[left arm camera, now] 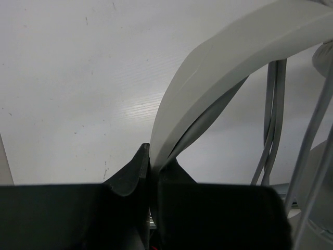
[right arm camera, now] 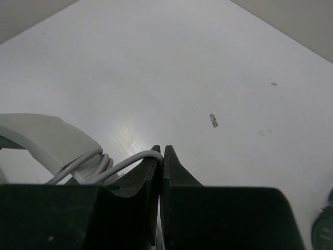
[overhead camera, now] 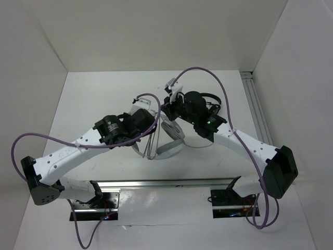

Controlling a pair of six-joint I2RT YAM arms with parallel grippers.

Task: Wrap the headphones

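I judge main risk at my right gripper (right arm camera: pixel 162 153): jaws closed tight on thin grey cable (right arm camera: pixel 130 160), pinched only at tips; a pull could slip it free, slackening loops over headband; left gripper (left arm camera: pixel 151 159) clamped shut on wide headband of large white and light-grey over-ear headphones (left arm camera: pixel 223 62); band might twist; farther out, headphones lie between both grippers, mid white table (overhead camera: pixel 104 99).
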